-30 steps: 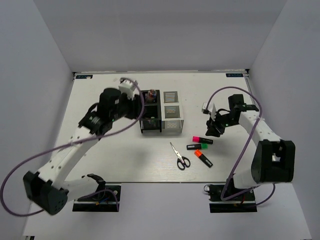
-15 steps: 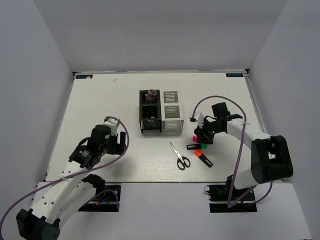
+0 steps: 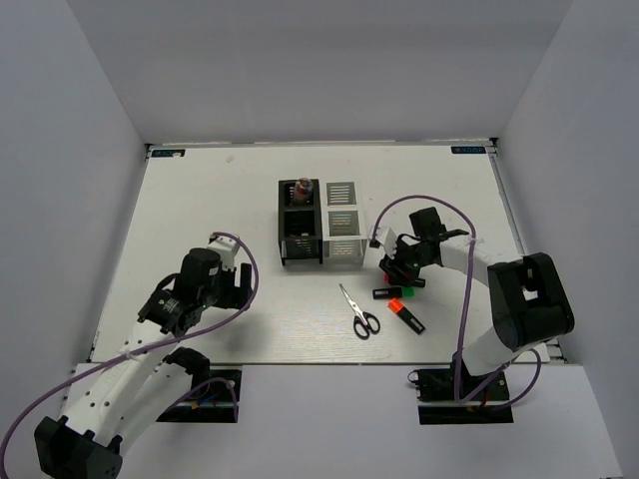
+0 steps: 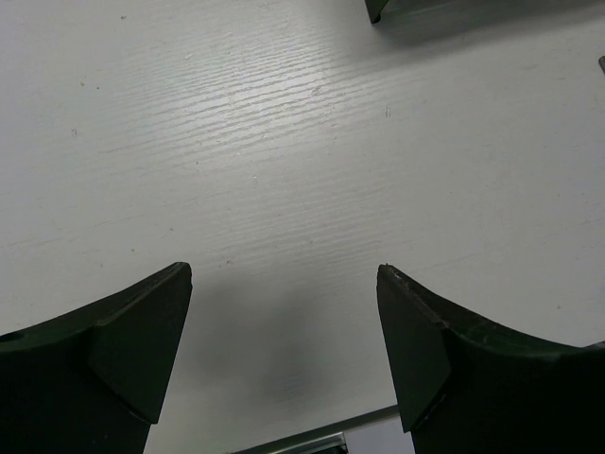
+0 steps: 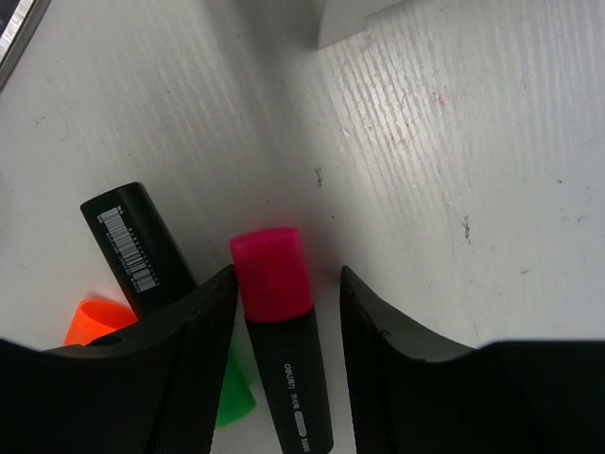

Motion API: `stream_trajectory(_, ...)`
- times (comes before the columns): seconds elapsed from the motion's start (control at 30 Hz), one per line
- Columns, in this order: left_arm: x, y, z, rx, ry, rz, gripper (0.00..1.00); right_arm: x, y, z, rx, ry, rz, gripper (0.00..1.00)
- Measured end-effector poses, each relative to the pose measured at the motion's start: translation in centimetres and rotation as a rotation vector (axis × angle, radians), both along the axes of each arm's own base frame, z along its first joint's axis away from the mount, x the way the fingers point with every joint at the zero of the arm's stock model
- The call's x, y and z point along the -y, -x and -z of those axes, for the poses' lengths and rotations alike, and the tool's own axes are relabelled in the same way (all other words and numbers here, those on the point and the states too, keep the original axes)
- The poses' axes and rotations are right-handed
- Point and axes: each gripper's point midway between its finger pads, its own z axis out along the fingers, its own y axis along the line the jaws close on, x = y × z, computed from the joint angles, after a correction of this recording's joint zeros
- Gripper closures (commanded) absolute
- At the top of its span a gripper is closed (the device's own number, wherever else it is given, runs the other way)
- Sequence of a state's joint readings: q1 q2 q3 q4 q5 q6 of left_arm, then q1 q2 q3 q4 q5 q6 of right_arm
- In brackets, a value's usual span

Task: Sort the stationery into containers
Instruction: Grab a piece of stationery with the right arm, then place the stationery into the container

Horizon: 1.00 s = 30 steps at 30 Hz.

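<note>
My right gripper point(image 3: 397, 269) point(image 5: 284, 284) is open, low over the table, with its jaws on either side of the pink-ended marker point(image 5: 279, 312); a gap shows on the marker's right side. The green-ended marker point(image 3: 384, 292) point(image 5: 142, 251) and the orange-ended marker point(image 3: 405, 316) point(image 5: 93, 322) lie just beside it. The scissors point(image 3: 357, 311) lie left of the markers. The black organiser point(image 3: 300, 238) and the white-grey organiser point(image 3: 342, 238) stand side by side mid-table. My left gripper point(image 3: 235, 287) point(image 4: 284, 274) is open and empty over bare table at the near left.
The black organiser's far compartment holds some small items point(image 3: 303, 188). A corner of the white-grey organiser point(image 5: 350, 14) shows just beyond the pink marker. White walls enclose the table on three sides.
My left arm pulled back from the black organiser to the near left, then stayed still. My right gripper came down and left onto the pink-ended marker.
</note>
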State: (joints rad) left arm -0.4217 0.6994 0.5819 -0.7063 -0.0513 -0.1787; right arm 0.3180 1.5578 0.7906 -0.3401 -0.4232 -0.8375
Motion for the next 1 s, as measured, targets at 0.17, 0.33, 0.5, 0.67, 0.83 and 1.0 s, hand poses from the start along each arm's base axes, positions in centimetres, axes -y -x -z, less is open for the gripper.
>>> stream_trajectory(0.17, 0.1, 0.0, 0.0, -0.001, 0.001, 0.008, 0.11, -0.1, -0.2, 0.1, 0.031, 0.017, -0.033, 0.93)
stream_trajectory(0.33, 0.1, 0.1, 0.0, 0.000, 0.000, 0.009, 0.11, 0.1, 0.1, -0.1, 0.027, 0.026, -0.056, 1.00)
stream_trajectory(0.5, 0.1, 0.1, 0.2, -0.003, -0.001, 0.010, 0.11, -0.3, 1.9, -3.9, -0.055, -0.011, -0.052, 1.00)
stream_trajectory(0.67, 0.1, 0.3, 0.6, -0.011, -0.002, 0.012, 0.11, -4.1, -3.7, -18.1, 0.187, -0.224, -0.008, 1.00)
stream_trajectory(0.83, 0.1, 0.3, 0.7, -0.011, -0.001, 0.017, 0.11, -6.9, -8.7, -28.9, 0.382, -0.439, 0.085, 1.00)
stream_trajectory(1.0, 0.1, 0.2, 1.3, -0.023, -0.009, 0.020, 0.11, -10.2, -13.4, -28.1, 0.337, -0.637, 0.162, 1.00)
